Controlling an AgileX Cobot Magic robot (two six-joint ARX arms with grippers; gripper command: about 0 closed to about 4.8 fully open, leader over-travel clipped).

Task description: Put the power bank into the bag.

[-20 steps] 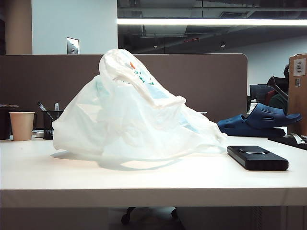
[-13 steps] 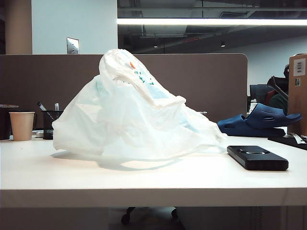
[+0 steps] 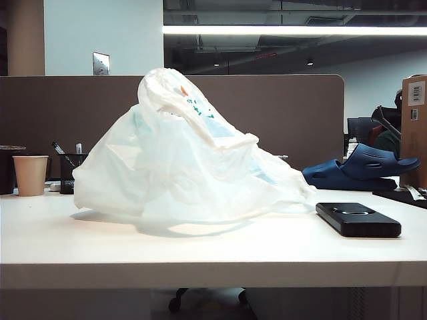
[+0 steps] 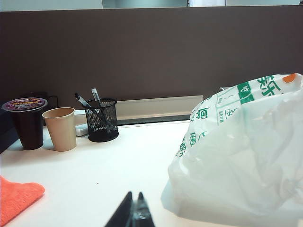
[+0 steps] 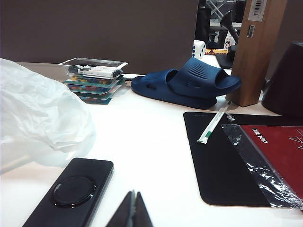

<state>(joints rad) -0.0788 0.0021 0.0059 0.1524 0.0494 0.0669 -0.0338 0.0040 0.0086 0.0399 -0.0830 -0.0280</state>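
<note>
While the white table (image 3: 213, 257) carries several vessels along its far left edge, none of them holds the task's item. A black mesh cup (image 4: 101, 120) stands there with two pens (image 4: 97, 99) leaning inside it. Just beside it stands a tan paper cup (image 4: 60, 128), its inside not visible, and next to that a dark cup (image 4: 27, 122) closed by a printed lid. The bag (image 3: 183, 157), crumpled and heaped in the middle of the table, is thin white plastic with green characters; what it contains cannot be told through its folds.

The power bank (image 5: 71, 191) lies flat on the table outside the bag, just beside the bag's right edge, its round mark facing up. The right gripper (image 5: 132, 210) is clenched shut and empty, its tips well above table height, short of the power bank. The left gripper (image 4: 133, 213) is likewise clenched on nothing, well short of the bag. A blue clog (image 5: 187, 85) rests farther back, beyond the power bank.
</note>
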